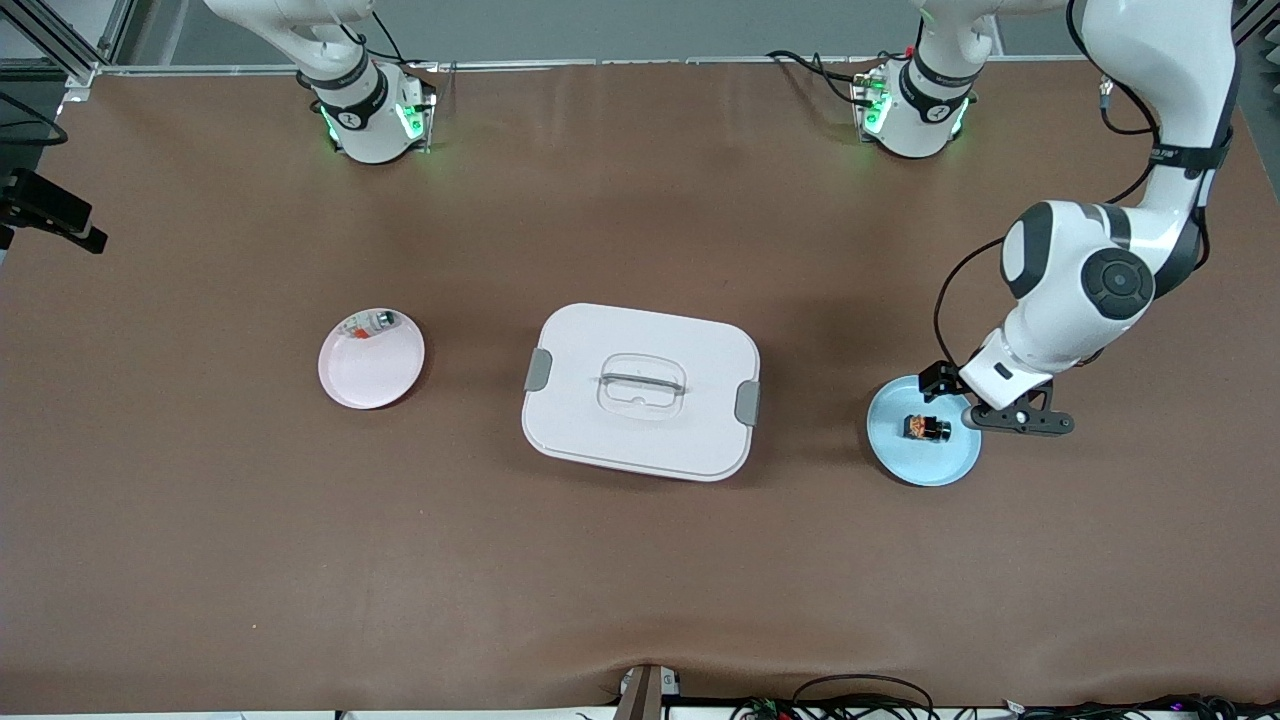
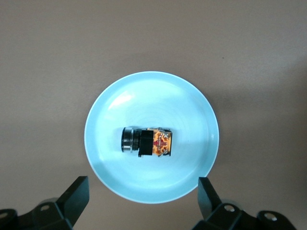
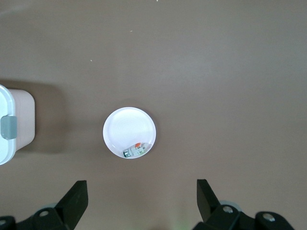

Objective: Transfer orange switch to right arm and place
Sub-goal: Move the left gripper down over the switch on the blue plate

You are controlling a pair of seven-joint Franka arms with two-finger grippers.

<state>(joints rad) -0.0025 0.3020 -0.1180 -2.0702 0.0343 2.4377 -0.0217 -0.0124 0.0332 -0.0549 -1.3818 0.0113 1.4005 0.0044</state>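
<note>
The orange switch, a small black block with an orange face, lies on its side in the middle of the light blue plate toward the left arm's end of the table. My left gripper hovers over that plate's rim, open and empty. In the left wrist view the switch lies on the plate, with my left gripper spread wide above the rim. My right gripper is open and empty, high above the table, and shows at the left edge of the front view.
A white lidded box with a handle and grey clips stands mid-table. A pink plate toward the right arm's end holds a small clear-silvery piece. The right wrist view shows the plate, the piece and the box corner.
</note>
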